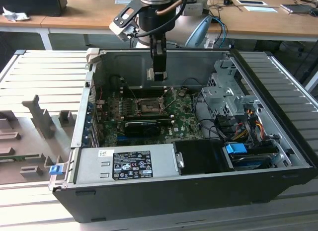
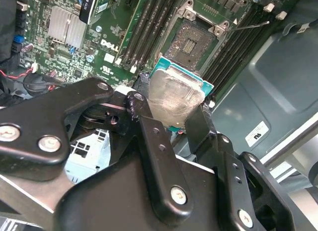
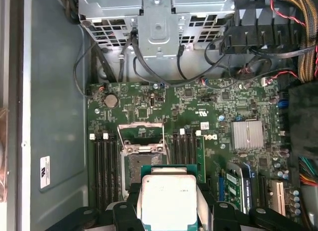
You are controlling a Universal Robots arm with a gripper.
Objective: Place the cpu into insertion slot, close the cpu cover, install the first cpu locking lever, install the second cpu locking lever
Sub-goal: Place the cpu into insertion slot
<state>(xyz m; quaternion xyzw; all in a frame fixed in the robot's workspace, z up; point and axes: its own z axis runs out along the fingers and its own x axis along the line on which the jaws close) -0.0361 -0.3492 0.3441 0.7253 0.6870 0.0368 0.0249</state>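
Note:
My gripper point(image 1: 158, 74) hangs inside the open computer case, above the motherboard, shut on the cpu point(image 2: 176, 94). The cpu is a pale silvery square on a green base, pinched at two opposite edges by the black fingers point(image 2: 144, 119). In the first wrist view the cpu point(image 3: 169, 198) overlaps the near edge of the insertion slot point(image 3: 139, 164), which lies bare and dark below it. The cpu cover point(image 3: 140, 125), a thin metal frame with a square window, stands swung open at the slot's far side. A thin locking lever point(image 2: 251, 26) sticks out beside the slot point(image 2: 196, 39).
Memory slots point(image 3: 104, 161) flank the slot on both sides. A black finned card point(image 1: 141, 125) sits just in front of it, and a silver heatsink point(image 3: 247, 135) lies further along the board. The power supply point(image 1: 124, 164), drive cage point(image 1: 226, 92) and loose cables point(image 1: 248, 126) crowd the case.

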